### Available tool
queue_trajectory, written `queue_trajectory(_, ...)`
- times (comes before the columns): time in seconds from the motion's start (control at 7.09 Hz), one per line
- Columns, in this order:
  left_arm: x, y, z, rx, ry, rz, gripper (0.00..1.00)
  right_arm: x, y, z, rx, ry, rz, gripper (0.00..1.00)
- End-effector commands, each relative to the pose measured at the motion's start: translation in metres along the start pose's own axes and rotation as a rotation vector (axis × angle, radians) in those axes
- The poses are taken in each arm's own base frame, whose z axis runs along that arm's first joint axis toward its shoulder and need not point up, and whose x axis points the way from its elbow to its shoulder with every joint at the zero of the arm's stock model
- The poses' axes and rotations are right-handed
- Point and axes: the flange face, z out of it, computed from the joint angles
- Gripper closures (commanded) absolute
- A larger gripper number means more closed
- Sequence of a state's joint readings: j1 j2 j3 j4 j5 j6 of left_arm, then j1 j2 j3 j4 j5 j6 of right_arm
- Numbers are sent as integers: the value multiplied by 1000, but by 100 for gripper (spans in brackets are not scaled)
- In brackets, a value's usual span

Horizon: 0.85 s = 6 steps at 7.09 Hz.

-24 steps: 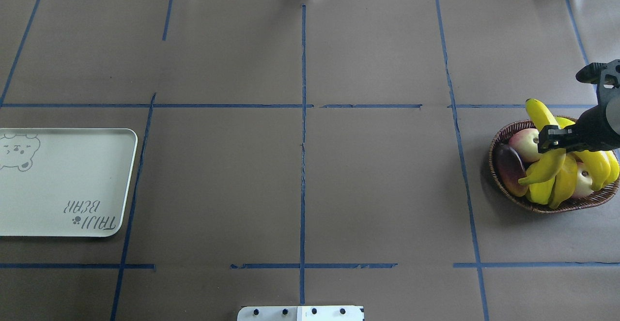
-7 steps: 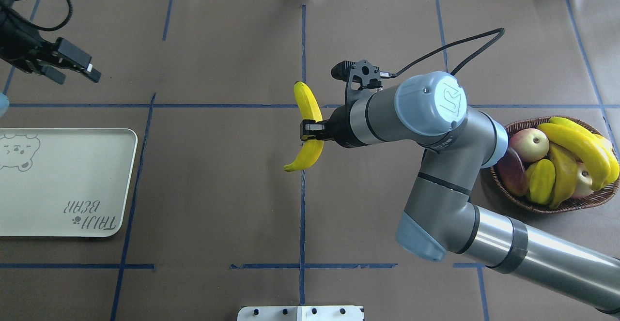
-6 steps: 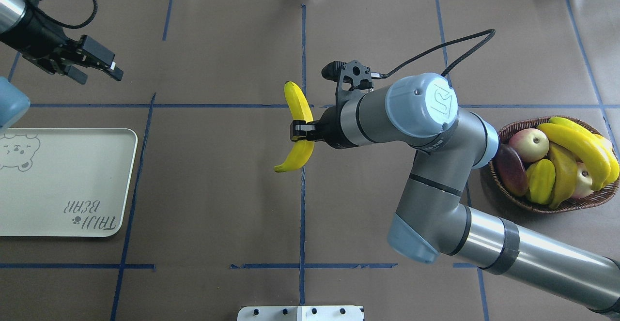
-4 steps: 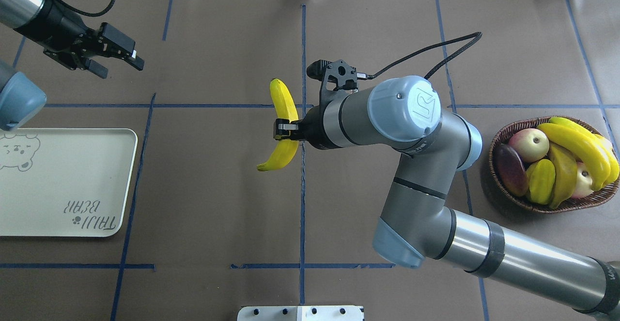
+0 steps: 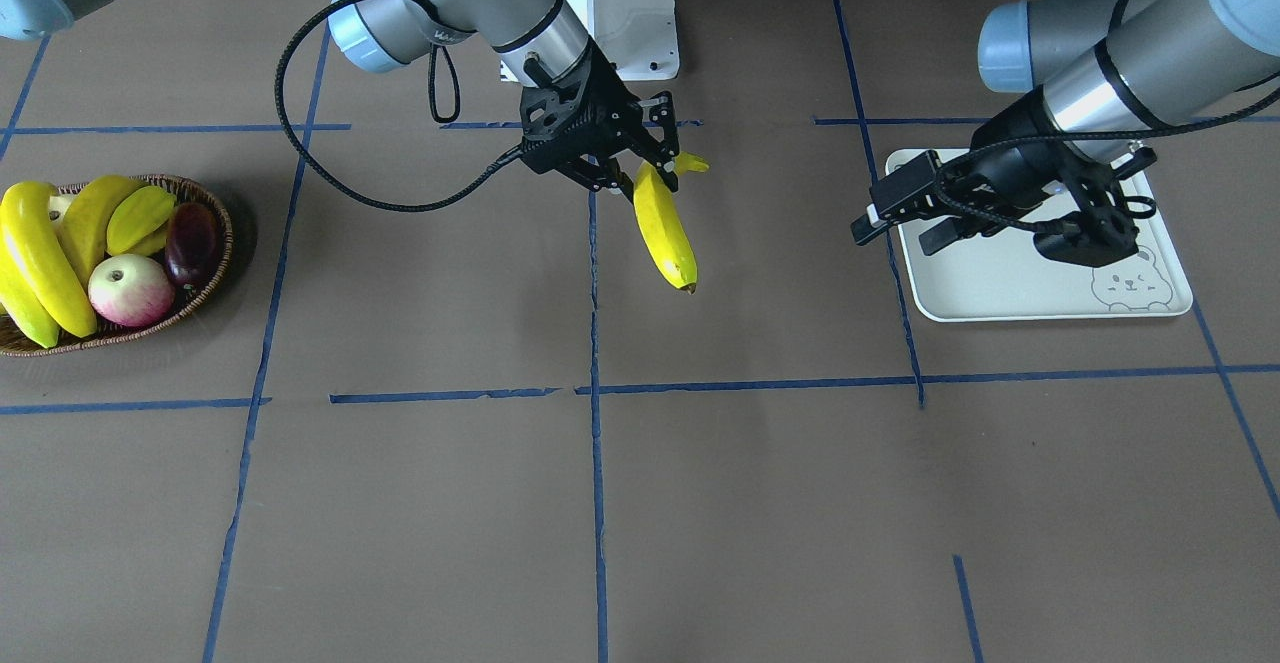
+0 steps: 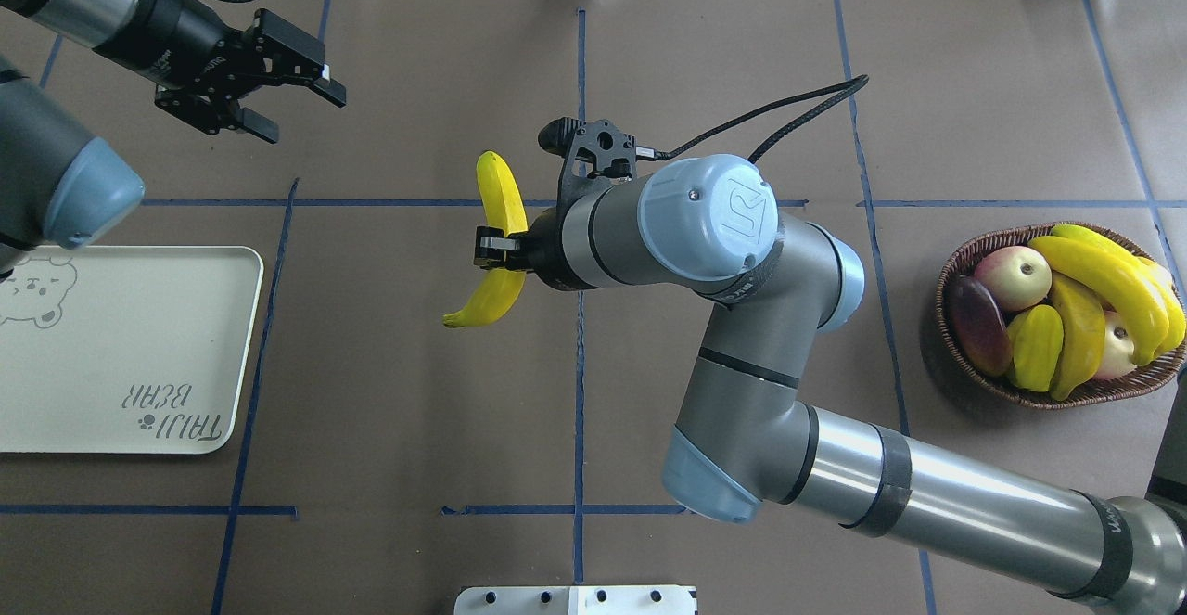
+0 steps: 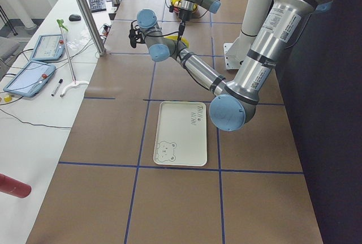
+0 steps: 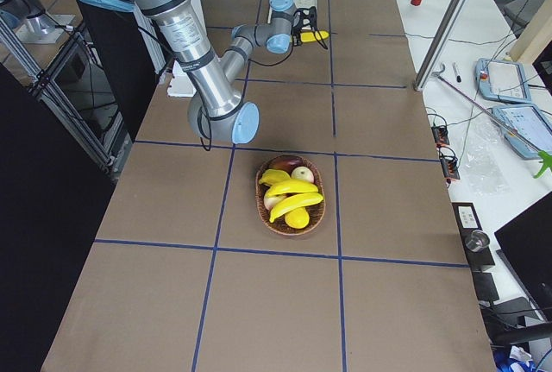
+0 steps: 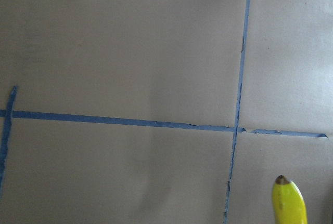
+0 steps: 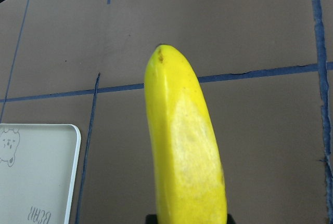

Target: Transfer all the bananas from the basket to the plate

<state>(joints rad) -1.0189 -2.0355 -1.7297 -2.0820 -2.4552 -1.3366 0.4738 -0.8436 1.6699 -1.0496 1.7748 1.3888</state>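
Three bananas in basket | fourth banana clamped in right gripper | left gripper spread

Plate partly beyond the overhead view's edge, basket partly beyond the front-facing view's.

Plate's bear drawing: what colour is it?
Grey bear outline on the white plate, clearest in the exterior front-facing view.

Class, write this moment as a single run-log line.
right tool: shut on banana, over table centre | left tool: open, empty | plate: no fruit | basket: holds more bananas
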Motion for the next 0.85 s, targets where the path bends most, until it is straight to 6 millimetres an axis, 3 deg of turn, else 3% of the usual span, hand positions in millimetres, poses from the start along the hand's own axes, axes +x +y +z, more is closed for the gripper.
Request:
queue_trajectory(0.0, 36, 36, 47, 84, 80, -46, 0, -5, 3, 2, 4, -4, 1, 70)
queue_trajectory(0.71, 67, 68, 103, 83, 86, -35, 0, -12, 7, 2, -1, -16, -4, 69)
